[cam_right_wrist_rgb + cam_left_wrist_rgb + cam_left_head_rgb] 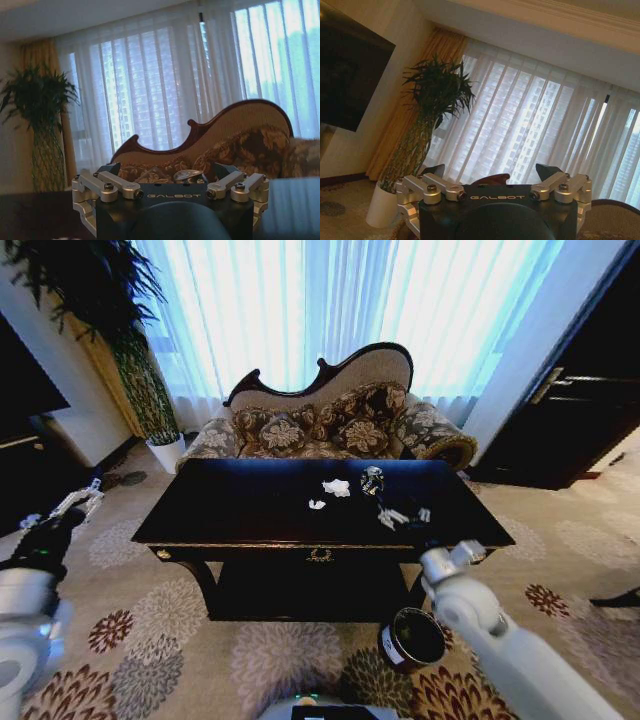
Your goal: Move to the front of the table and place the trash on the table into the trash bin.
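I'm parked at the front of the dark glossy table (230,510), gold emblem on its front edge facing me. The trash sits around the middle of the tabletop: a crumpled white paper wad (337,487), a smaller white scrap (316,505) just in front of it, a shiny clear plastic piece (372,479) beside the wad, and a few more white bits (393,516) nearer my right side. My right gripper (462,554) hangs over the right part of the tabletop, in front of the trash, not touching any of it; in the right wrist view the right gripper (170,171) has its fingers spread apart with nothing between them, the tabletop stretching ahead and the sofa (240,145) behind. The trash bin (412,638), round and dark with a pale rim and white label, stands on the patterned carpet (270,660) just under my right arm, in front of the table's right leg. My left gripper (78,502) is held out to the left, well clear of the table, near the black cabinet; in the left wrist view the left gripper (490,172) is spread wide and empty, pointing at the curtains (535,125) and a potted plant (427,125).
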You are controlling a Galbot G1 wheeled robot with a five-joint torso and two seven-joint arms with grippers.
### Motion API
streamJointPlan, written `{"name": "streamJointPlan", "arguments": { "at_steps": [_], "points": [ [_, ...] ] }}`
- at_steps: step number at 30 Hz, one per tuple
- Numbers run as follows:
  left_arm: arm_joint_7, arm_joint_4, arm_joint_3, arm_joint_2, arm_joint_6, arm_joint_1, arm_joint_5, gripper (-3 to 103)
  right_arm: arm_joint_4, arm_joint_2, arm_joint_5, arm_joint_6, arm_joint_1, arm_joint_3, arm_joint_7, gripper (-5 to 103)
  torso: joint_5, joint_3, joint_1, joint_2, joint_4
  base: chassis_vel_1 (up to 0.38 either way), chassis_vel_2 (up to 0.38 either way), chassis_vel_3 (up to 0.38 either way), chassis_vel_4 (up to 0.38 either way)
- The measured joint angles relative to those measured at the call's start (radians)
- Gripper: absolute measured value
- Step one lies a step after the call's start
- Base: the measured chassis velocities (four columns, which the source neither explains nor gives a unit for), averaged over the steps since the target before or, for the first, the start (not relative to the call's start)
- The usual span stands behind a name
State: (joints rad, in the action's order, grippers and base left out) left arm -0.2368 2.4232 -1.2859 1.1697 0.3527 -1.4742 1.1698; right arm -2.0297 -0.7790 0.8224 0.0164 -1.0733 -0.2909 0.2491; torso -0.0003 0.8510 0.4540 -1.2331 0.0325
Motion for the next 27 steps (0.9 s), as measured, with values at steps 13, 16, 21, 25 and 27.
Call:
{"name": "streamJointPlan", "arguments": {
  "at_steps": [13,16,21,25,27],
  "points": [
    [0.001,-0.011,-0.012,-0.017,0.002,0.004,0.023,100,0.362,0.064,-0.182,0.105,0.383,0.304,-0.064,100,0.0001,0.000,0.000,0.000,-0.0002,0.000,0.000,0.000,0.000],
    [0.001,-0.018,-0.011,-0.019,0.003,0.008,0.020,100,0.410,0.062,-0.183,0.105,0.439,0.350,-0.069,100,0.0001,0.000,0.000,0.000,0.0000,0.000,0.000,0.000,0.000],
    [0.002,-0.020,-0.008,-0.017,0.004,0.009,0.016,100,0.459,0.061,-0.139,0.105,0.485,0.402,-0.086,100,0.0002,0.000,0.000,0.000,0.0001,0.000,0.000,0.000,0.000],
    [0.004,-0.017,-0.010,-0.016,0.004,0.006,0.013,100,0.483,0.052,-0.095,0.099,0.503,0.427,-0.099,100,0.0002,0.000,0.000,0.000,0.0000,0.000,0.000,0.000,0.000],
    [0.005,-0.017,-0.014,-0.018,0.004,0.005,0.013,100,0.491,0.047,-0.088,0.097,0.503,0.433,-0.106,100,0.0001,0.000,0.000,0.000,0.0000,0.000,0.000,0.000,0.000]
  ]
}}
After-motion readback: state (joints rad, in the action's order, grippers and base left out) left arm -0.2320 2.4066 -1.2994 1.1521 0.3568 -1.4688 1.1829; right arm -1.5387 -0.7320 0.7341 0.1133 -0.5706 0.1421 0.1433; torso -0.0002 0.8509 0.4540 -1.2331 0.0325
